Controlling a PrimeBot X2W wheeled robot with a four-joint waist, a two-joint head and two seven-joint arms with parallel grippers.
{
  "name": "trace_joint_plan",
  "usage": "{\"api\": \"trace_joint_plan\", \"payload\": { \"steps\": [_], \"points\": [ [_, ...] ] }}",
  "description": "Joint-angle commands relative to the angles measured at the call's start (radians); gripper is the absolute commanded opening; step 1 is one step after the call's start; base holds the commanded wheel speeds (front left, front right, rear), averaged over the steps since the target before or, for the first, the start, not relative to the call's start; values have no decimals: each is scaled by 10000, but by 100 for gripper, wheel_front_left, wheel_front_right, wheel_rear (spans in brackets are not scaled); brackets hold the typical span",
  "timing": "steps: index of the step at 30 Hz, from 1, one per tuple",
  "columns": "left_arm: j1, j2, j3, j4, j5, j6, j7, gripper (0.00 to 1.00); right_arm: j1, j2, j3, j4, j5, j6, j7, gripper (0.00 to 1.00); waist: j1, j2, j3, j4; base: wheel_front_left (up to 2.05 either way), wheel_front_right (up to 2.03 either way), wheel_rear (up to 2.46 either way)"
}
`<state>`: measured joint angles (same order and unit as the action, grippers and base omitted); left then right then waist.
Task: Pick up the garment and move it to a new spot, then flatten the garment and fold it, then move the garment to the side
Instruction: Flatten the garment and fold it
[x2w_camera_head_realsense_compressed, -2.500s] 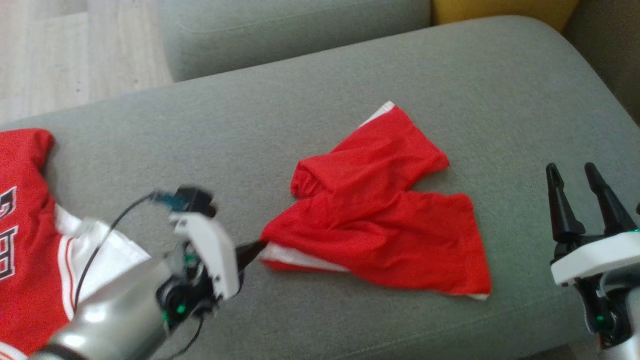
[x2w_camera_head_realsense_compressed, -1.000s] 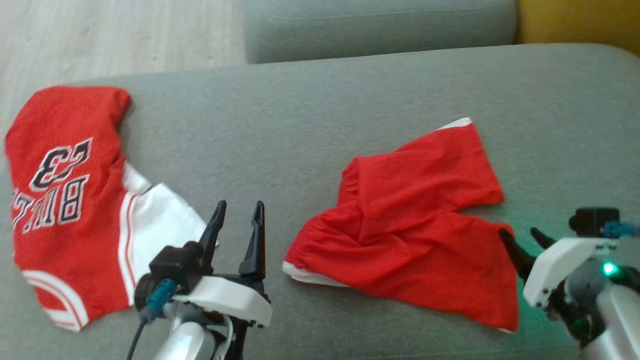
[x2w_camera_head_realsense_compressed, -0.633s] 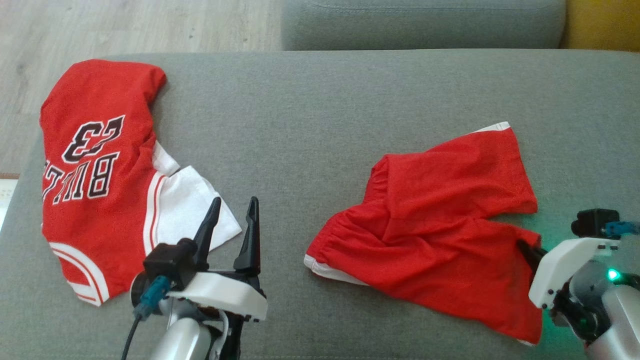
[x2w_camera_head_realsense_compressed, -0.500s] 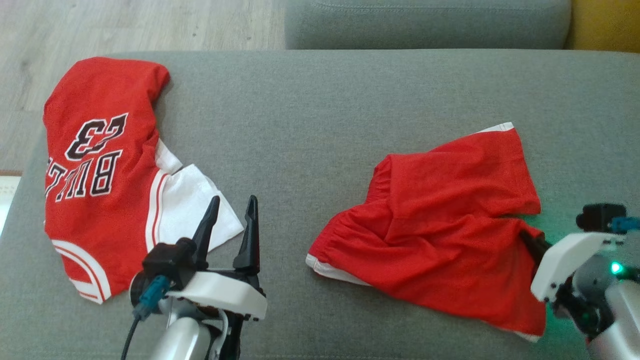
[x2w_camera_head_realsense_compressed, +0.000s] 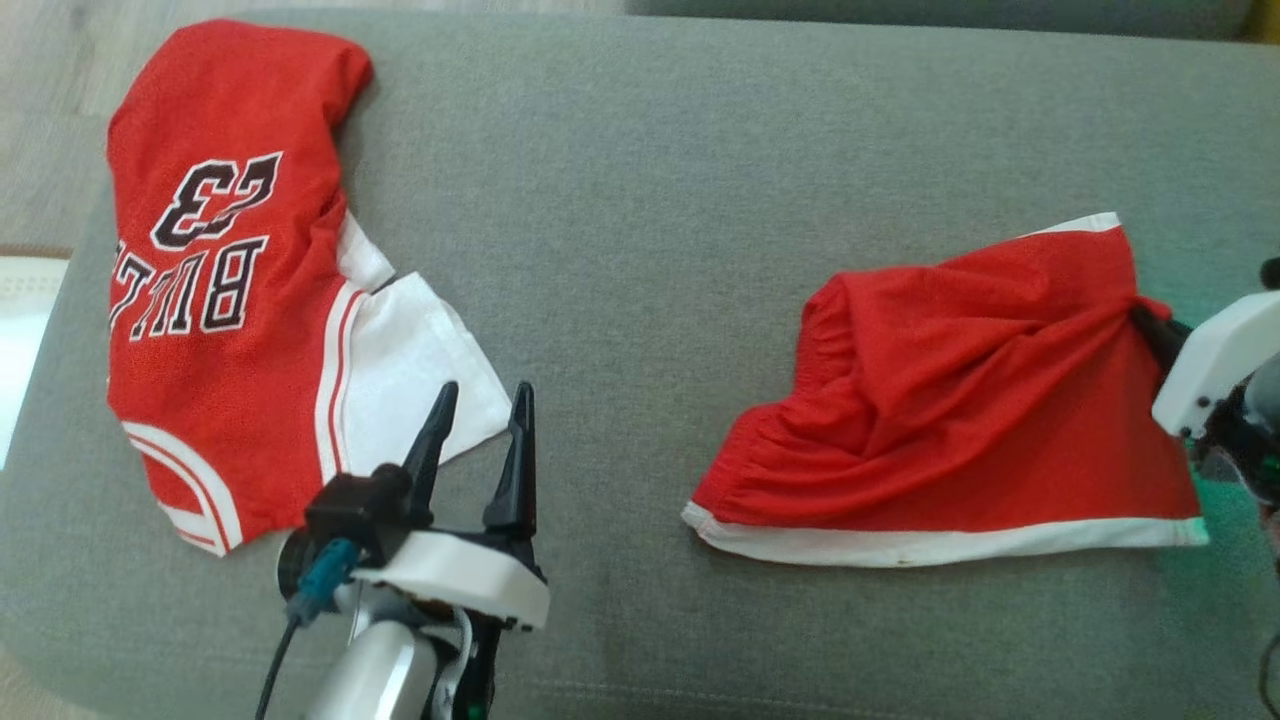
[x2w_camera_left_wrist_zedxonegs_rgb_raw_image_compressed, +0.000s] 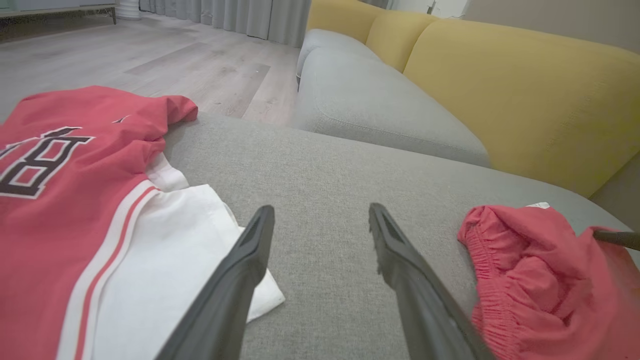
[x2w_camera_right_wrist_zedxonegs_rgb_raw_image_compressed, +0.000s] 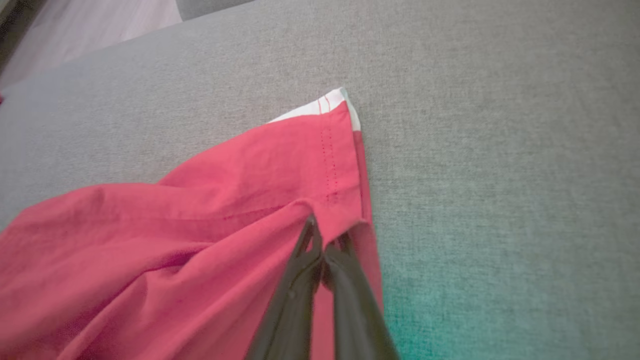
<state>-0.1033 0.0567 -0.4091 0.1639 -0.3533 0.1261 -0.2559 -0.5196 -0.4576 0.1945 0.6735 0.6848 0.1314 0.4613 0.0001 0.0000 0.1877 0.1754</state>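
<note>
Red shorts (x2w_camera_head_realsense_compressed: 960, 430), plus jersey (x2w_camera_head_realsense_compressed: 230, 420) lettered "BULL", "23"

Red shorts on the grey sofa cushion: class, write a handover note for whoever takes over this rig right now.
Right claw: shut on the red fabric shorts with white trim, near a leg hem.
Left claw: open, empty, near the red-and-white numbered jersey.
Shorts lie bunched on the grey fabric sofa cushion, right of centre.
Done: grip taken.
Left: move, flatten, fold, set aside.
</note>
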Motion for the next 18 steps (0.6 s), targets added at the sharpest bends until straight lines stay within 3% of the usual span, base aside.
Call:
{"api": "trace_joint_plan", "payload": {
  "steps": [1, 2, 3, 7, 11, 18],
  "points": [
    [-522, -49, 293, -300, 84, -15, -59, 100, -298, -265, 161, -212, 123, -7, -108, 0, -1, 0, 30, 35, 0, 0, 0],
    [-537, -52, 298, -272, 78, -10, -59, 100, -386, -256, 307, -3, 227, -7, -95, 22, -1, 0, 4, 24, 0, 0, 0],
    [-536, -55, 301, -233, 59, -17, -59, 100, -444, -253, 469, 201, 288, -7, -68, 100, -1, 0, -55, -5, 0, 0, 0],
    [-479, -60, 408, -132, -42, -63, -59, 100, -619, -116, 861, 503, 551, -7, -649, 100, -1, 0, -437, -271, 0, 0, 0],
    [-385, -62, 765, -183, 34, -111, -59, 100, -575, -80, 1034, 254, 540, -7, -2016, 100, -1, 0, -957, -686, 0, 0, 0],
    [15, 30, 1736, -603, 631, 21, -59, 100, 326, -46, 865, -1366, 370, -7, -4810, 100, -1, 0, -1715, -1446, 0, 0, 0]
  ]
}}
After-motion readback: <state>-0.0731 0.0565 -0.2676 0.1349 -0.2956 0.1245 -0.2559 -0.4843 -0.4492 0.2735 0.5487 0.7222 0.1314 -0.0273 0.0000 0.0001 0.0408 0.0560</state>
